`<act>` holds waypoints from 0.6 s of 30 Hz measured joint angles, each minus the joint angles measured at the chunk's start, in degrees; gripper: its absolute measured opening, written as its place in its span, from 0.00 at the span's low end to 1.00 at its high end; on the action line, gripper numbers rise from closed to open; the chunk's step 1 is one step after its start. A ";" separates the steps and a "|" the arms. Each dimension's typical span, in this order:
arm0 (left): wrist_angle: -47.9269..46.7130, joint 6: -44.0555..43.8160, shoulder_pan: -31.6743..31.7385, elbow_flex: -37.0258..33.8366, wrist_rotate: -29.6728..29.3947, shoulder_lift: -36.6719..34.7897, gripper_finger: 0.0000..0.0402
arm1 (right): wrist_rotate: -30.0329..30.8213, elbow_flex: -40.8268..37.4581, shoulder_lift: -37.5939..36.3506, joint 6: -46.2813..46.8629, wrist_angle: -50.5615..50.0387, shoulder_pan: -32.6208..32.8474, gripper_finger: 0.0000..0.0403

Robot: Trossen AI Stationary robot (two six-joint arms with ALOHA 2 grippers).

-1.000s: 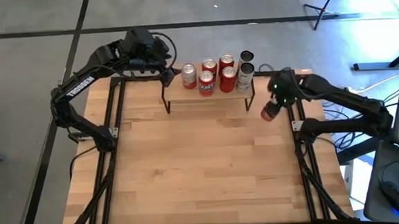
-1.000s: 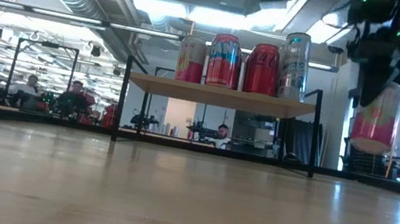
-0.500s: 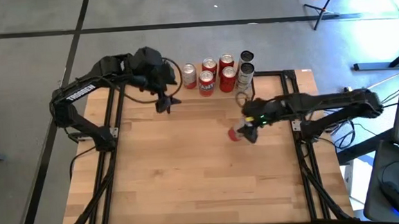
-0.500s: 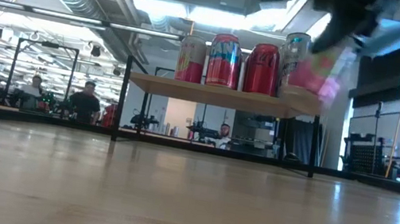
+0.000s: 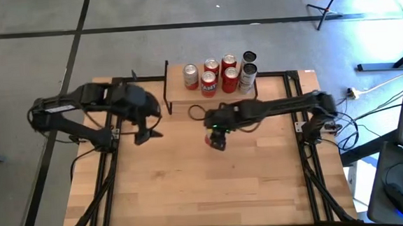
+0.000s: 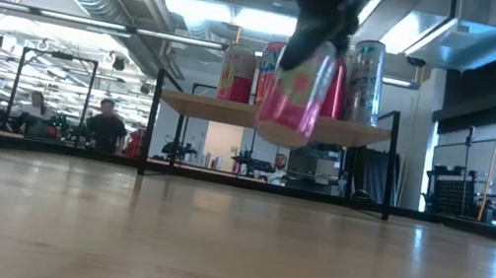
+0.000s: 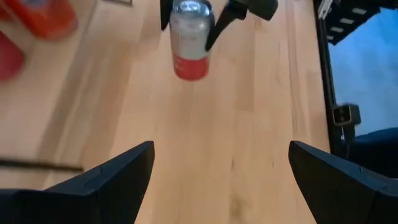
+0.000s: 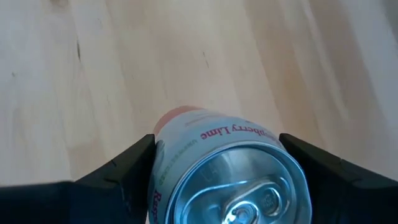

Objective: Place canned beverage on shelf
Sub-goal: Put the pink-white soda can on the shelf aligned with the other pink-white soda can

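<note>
The right end effector reaches across the light wooden surface, its fingers pinching a pink and white aluminium beverage can by the sides. The can hangs slightly tilted in the air, clear of the surface and in front of the small wooden-topped shelf on thin black legs. On the shelf stand several red cans and two taller silver cans. The left end effector hovers over the left part of the surface, well apart from the can, its fingers spread wide and holding nothing.
</note>
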 joint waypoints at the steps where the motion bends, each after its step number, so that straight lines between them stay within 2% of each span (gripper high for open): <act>1: 0.05 -1.43 -0.91 -1.67 -0.46 -1.29 0.89 | -0.34 1.92 1.85 -0.26 -1.19 0.00 0.70; 8: 0.45 -6.26 -4.87 -11.39 -0.90 -7.56 0.89 | -2.51 11.53 11.63 -0.31 -4.55 0.00 0.70; 14: 2.07 -13.22 -6.10 -15.56 -0.90 -7.92 0.89 | -3.43 13.08 15.68 -0.06 -5.39 0.00 0.71; 18: 2.69 -13.41 -6.10 -15.61 -1.94 -7.11 0.89 | -3.57 13.06 16.52 0.00 -5.43 0.00 0.71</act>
